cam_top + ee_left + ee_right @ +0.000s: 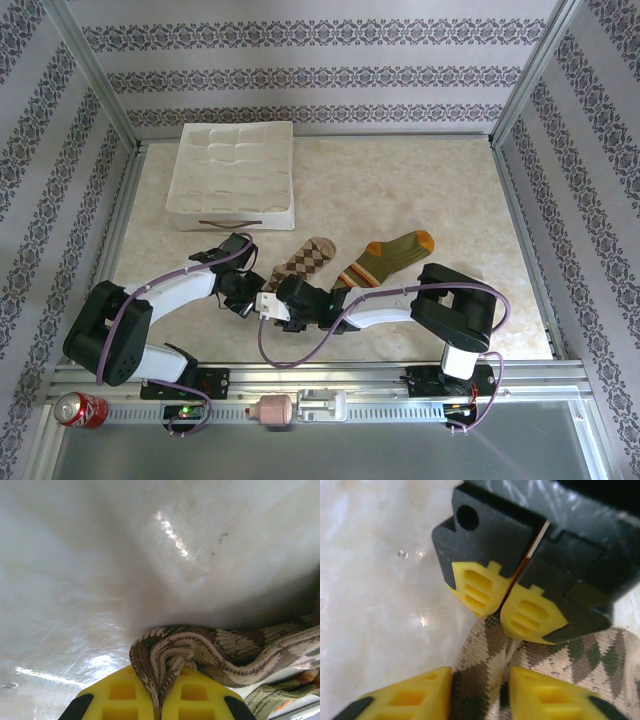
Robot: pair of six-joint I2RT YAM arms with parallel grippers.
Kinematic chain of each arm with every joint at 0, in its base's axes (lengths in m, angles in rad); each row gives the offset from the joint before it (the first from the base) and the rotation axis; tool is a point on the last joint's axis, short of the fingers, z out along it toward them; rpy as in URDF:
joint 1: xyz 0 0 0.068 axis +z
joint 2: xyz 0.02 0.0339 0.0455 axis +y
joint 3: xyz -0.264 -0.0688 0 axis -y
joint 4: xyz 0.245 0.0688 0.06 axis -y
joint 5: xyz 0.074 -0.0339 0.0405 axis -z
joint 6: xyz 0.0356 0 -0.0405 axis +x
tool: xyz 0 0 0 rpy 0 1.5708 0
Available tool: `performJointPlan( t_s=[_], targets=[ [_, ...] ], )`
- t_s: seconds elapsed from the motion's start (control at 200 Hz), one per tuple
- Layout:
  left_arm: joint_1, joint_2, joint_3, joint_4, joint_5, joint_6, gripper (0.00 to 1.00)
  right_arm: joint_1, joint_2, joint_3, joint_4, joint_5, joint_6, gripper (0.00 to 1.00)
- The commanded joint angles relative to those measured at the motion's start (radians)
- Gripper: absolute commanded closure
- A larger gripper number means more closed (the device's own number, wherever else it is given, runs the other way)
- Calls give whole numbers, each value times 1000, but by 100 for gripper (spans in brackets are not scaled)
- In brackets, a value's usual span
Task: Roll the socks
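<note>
**Step in hand: starting the roll at the near end of the argyle sock (308, 260).**

1. The left pincer (159, 702) is clamped tight on the gathered end of this sock. The knit is pinched between the yellow pads and folds out in ridges just beyond the tips. Treat this grip as the anchor and do not slacken it.
2. The right pincer (480, 695) stands narrow and partway open, nose to nose with the left one. It has one pad on each side of the sock, just behind the pinch, and no firm clamp is visible. It should probably close on the fabric next to the anchor before any turning begins.
3. Turn the pinched end over onto the sock's own length, toward the toe. Keep the fabric lightly taut so the first wrap is tight.
4. The two sets of fingertips are very near each other, so guard against contact between them. Also avoid catching the green sock (395, 255), whose cuff lies just beside the working end.

**Condition of the task items**

- Argyle sock: brown-and-beige diamond knit, lying on the counter (420, 190) and running away from the arms. It is flat except for the bunched near end. No wrap has formed yet.
- Green sock: olive with an orange toe and orange-and-white stripes. It lies flat and unrolled, to the right of the argyle one.
- Both socks lie mid-counter, nearer than the white divided box (232, 216). The knit looks soft and limp, and is likely to slump if released.
</note>
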Motion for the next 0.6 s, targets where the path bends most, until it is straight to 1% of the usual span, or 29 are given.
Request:
performJointPlan(
  t_s=[0.0, 0.19, 0.275, 0.315, 0.355, 0.435, 0.52, 0.595],
  targets=[
    [-8, 5, -8, -42, -11, -15, 100, -5, 42, 30, -25, 35, 35, 75],
    [-6, -34, -21, -39, -10, -24, 100, -35, 75, 39, -52, -5, 99, 90],
    [1, -49, -33, -27, -1, -31, 100, -46, 74, 35, -61, -39, 122, 99],
    [5, -65, -40, -17, 2, -38, 100, -57, 72, 34, -68, -67, 141, 100],
    [11, -88, -48, -4, -2, -48, 93, -73, 71, 34, -74, -113, 167, 100],
    [19, -153, -68, 34, -25, -69, 73, -117, 68, 36, -82, -224, 233, 100],
    [24, -213, -71, 24, -53, -73, 54, -162, 79, 46, -101, -361, 286, 100],
    [28, -246, -81, 33, -55, -69, 42, -195, 91, 50, -108, -467, 320, 100]
  ],
)
